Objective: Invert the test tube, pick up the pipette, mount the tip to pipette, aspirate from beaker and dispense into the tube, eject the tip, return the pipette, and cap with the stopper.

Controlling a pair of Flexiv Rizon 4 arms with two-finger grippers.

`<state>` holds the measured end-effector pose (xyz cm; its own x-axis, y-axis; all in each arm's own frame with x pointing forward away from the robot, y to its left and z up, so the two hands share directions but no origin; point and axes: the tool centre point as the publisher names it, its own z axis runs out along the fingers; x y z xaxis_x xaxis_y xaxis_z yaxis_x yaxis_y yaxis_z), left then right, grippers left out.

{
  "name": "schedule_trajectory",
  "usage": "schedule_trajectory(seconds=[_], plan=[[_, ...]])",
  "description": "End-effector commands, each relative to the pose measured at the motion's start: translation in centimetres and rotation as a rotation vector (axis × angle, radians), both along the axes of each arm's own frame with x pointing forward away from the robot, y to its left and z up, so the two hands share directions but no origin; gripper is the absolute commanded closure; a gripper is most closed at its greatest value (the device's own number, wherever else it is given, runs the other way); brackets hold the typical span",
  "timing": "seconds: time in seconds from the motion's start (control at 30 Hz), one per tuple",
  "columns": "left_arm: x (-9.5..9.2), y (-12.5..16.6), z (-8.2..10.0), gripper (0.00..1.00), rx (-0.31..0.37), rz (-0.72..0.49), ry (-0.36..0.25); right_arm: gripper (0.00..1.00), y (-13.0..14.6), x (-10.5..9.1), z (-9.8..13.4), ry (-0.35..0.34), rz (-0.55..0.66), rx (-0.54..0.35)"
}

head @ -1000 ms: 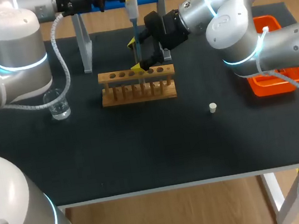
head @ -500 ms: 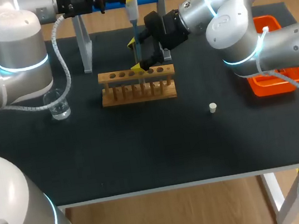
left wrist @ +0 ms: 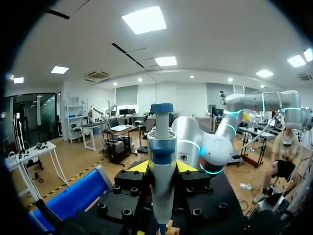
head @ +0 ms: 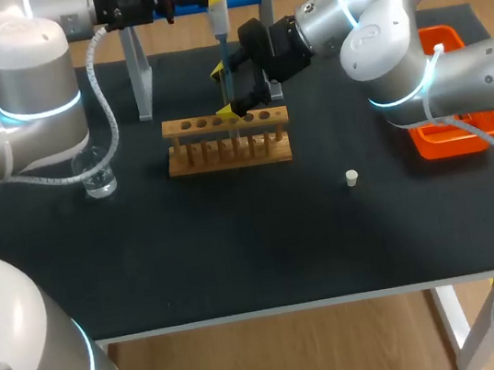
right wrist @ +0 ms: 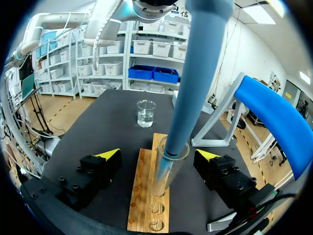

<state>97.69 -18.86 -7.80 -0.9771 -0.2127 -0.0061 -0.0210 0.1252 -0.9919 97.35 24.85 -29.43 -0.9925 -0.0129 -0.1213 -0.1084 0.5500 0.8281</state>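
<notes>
1. Pipette (left wrist: pixel 161 161): upright in my left gripper (left wrist: pixel 162 169), whose fingers are closed against its barrel from both sides. Rigid plastic and light, I judge. Mid-barrel is the sound hold, with the plunger left free.
2. Pipette tip (right wrist: pixel 190 93): mounted, with its end well down inside the test tube. It looks slender and would likely flex if it scraped the rim.
3. Test tube (right wrist: pixel 164 171): standing mouth up in the wooden rack (head: pixel 227 141). It looks like clear glass: light, slippery, breakable. I would take it gently by the upper wall.
4. Right gripper (right wrist: pixel 159 156): fingers spread wide on either side of the tube, touching neither wall. It holds nothing.
5. Beaker (head: pixel 94 171): on the table (head: pixel 237 242), well apart from the rack on its left, with clear liquid in the bottom.
6. Stopper (head: pixel 351 178): loose on the table, right of the rack. Small and light, so I would pinch it by its sides.
7. Stage, as I judge it: dispensing into the tube.
</notes>
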Motion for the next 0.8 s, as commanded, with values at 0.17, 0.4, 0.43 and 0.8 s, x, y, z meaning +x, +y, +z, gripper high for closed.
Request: schedule_trajectory(seconds=[0.17,0.4,0.43,0.8], plan=[[0.09,-0.11,-0.33,1.00,-0.002,0.006,0.002,0.00,0.00,0.09,0.07,0.003,0.002,-0.004],[-0.03,-0.15,-0.29,1.00,-0.001,0.006,0.001,0.00,0.00,0.09,0.07,0.003,0.002,-0.004],[-0.08,-0.16,-0.27,1.00,0.000,0.006,0.000,0.00,0.00,0.09,0.07,0.003,0.002,-0.004],[-0.09,-0.16,-0.26,1.00,0.000,0.006,-0.001,0.00,0.00,0.09,0.07,0.003,0.002,-0.004]])
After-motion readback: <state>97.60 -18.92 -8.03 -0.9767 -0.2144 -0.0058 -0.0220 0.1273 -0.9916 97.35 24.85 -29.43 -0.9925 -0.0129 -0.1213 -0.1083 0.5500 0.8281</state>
